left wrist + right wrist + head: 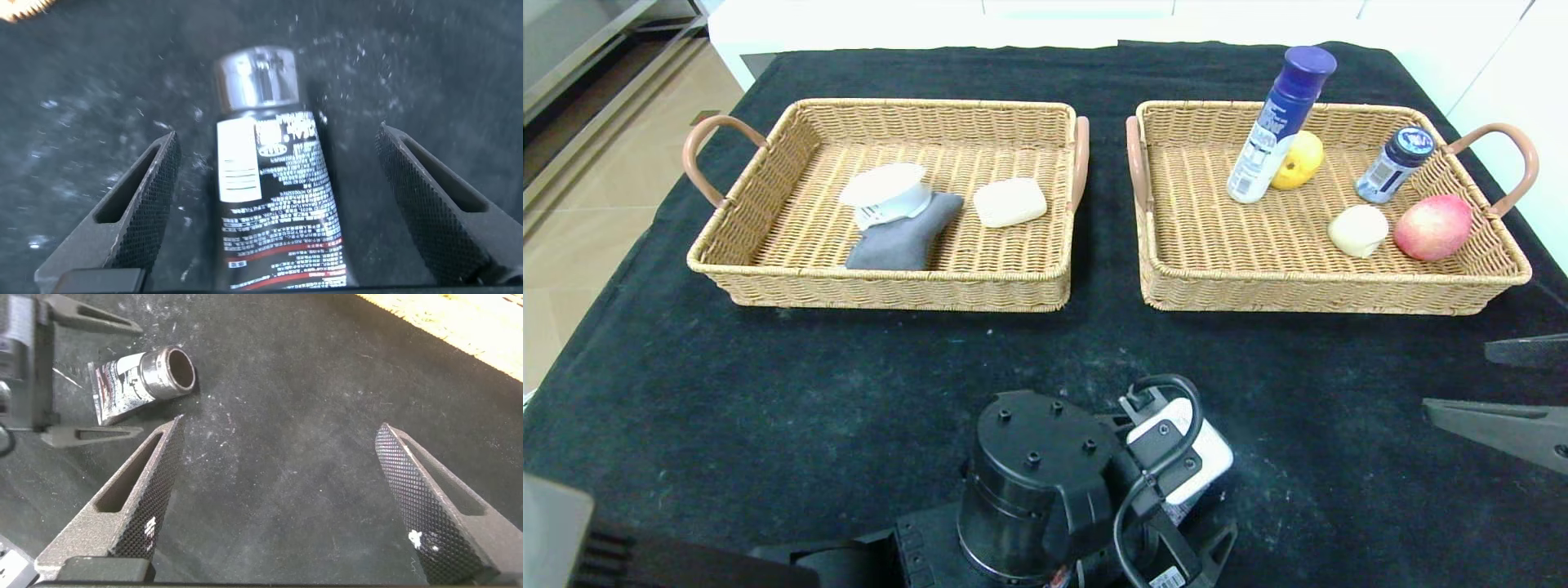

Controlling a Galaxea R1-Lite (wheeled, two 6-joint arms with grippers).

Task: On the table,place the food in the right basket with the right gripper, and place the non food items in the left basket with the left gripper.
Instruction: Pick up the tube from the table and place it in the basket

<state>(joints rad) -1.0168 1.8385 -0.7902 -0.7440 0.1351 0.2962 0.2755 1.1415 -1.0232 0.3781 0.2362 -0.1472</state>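
Black squeeze tube (274,192) is lying flat on table (768,392), between spread fingers of left gripper (278,204), untouched. Long axis is running along finger direction, silver cap pointing outward. Right gripper (286,506) is being held well aside, fingers spread, empty. Left basket (882,286) is waiting ahead.

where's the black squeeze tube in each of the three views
Head view: not visible; the left arm's wrist covers that spot on the table.
Left wrist view: the black squeeze tube lies on the cloth between the open fingers of the left gripper.
Right wrist view: far corner, tube with silver cap, the left gripper around it; the right gripper is open over bare cloth.
Shared landmark: the left gripper.
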